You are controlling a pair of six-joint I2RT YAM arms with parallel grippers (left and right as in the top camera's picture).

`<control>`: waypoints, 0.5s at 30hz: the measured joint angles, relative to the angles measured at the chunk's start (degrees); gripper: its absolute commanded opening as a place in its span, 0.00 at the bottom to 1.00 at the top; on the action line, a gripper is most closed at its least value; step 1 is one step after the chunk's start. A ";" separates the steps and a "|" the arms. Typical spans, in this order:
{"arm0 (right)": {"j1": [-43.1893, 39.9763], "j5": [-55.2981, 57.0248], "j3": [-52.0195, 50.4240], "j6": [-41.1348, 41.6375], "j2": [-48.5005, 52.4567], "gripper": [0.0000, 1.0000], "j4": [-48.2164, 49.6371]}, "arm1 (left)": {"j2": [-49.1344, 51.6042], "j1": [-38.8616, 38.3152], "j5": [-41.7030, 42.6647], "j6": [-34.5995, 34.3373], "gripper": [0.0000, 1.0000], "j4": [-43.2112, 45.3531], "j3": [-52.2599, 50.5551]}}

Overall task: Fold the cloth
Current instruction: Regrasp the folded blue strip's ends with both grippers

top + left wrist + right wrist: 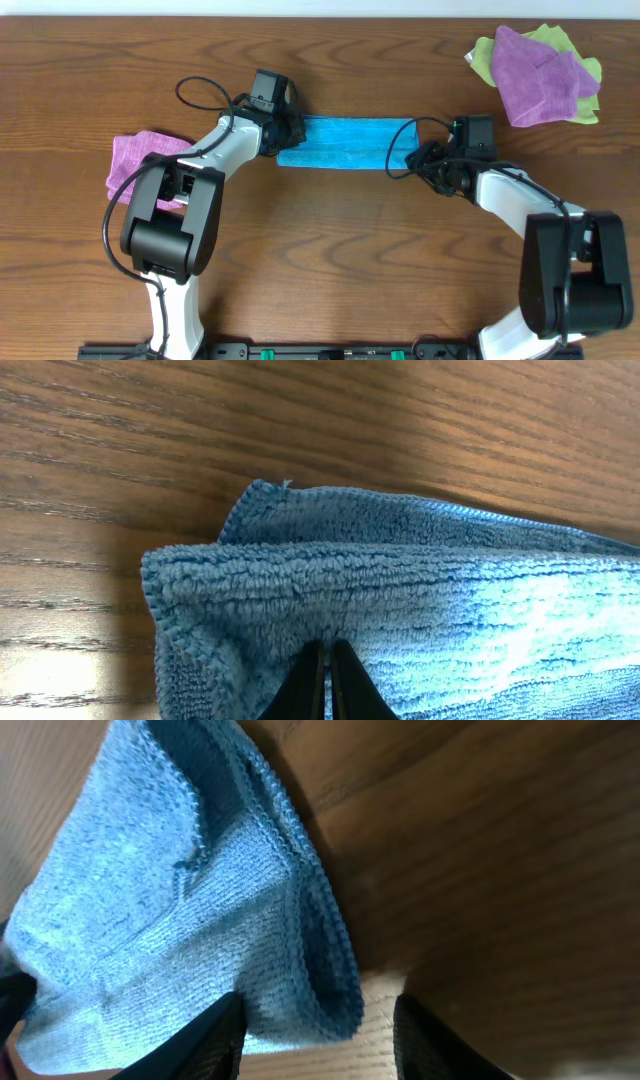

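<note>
The turquoise-blue cloth (345,143) lies folded into a long strip across the middle of the table. My left gripper (284,133) is at its left end, and in the left wrist view its fingers (327,660) are pressed together on the cloth's (400,600) upper layer. My right gripper (420,160) is at the strip's right end. In the right wrist view its fingers (318,1025) are about half open, with the folded corner of the cloth (200,900) lying between them, not pinched.
A pink-purple cloth (140,160) lies at the left under the left arm. A purple cloth (540,75) lies on a lime-green cloth (485,58) at the back right corner. The table is dark wood.
</note>
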 measured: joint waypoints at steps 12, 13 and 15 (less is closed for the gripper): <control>1.77 -0.09 0.87 3.41 3.87 0.46 9.77 | 0.00 0.00 -0.02 0.00 0.06 -0.39 0.00; 1.95 -0.02 0.90 3.54 4.04 0.43 10.27 | 0.00 0.00 -0.04 0.00 0.06 -0.39 0.00; 2.27 -0.07 0.90 4.00 4.50 0.33 11.06 | 0.00 0.00 -0.02 0.00 0.06 -0.42 0.00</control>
